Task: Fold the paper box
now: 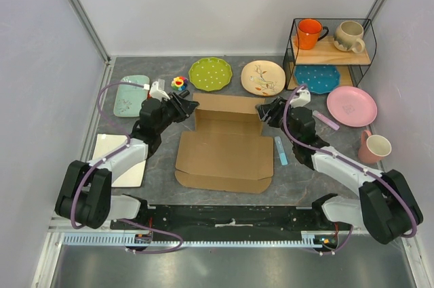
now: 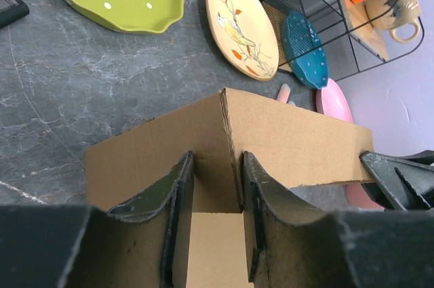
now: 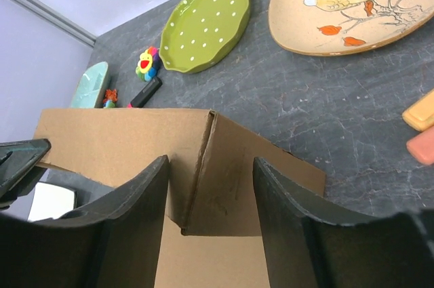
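Observation:
The paper box (image 1: pixel 224 156) lies flat in the middle of the table with its back wall standing up. My left gripper (image 1: pixel 190 105) is at the back-left corner and my right gripper (image 1: pixel 263 108) at the back-right corner. In the left wrist view the left gripper (image 2: pixel 215 159) straddles the box's (image 2: pixel 291 139) corner fold, jaws partly apart, the crease close beside the right finger (image 2: pixel 261 193). In the right wrist view the right gripper (image 3: pixel 210 162) stands wider around the other corner of the box (image 3: pixel 108 139), with a gap on the crease's right side.
Behind the box lie a green plate (image 1: pixel 210 73), a bird plate (image 1: pixel 263 76) and a small toy (image 1: pixel 179 83). A wire rack (image 1: pixel 332 54) with mugs stands back right, near a pink plate (image 1: pixel 351 105) and pink mug (image 1: pixel 375 147). A white tray (image 1: pixel 122 159) lies left.

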Robot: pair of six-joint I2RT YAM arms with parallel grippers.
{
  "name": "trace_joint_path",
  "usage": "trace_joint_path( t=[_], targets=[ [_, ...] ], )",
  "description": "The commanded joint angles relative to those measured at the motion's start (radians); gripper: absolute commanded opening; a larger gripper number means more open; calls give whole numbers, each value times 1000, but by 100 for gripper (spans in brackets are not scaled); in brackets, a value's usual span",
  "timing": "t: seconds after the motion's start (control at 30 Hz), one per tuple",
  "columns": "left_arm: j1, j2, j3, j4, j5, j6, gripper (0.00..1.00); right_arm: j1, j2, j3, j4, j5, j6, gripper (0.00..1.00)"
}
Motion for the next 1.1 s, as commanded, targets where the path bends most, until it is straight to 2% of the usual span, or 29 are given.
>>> trace_joint_path(
  t=[0.0,0.23,0.4,0.5,0.53,0.67,0.83,1.07],
  targets=[
    [-4,66,-110,-386,-109,-3,22,-11,99,-88,-97,44,-34,56],
    [-28,41,-133,-383,-136,-5,21,-10,162,-202,9,29,9,47],
    [-30,27,-113,-415,-147,6,21,-11,118,-184,-35,30,-10,43],
    [-30,-22,-78,-453,-159,21,22,-11,46,-121,-125,47,-37,52],
    [-30,-36,-52,-474,-164,24,23,-11,30,-104,-147,58,-46,58],
    [-28,-69,2,-533,-175,58,26,-11,-20,-29,-235,79,-77,63],
    [-30,-28,-21,-535,-169,60,24,-11,-3,-38,-241,84,-85,50],
    [-33,61,-49,-545,-149,20,22,-11,75,-180,-140,72,-37,47]
  ],
)
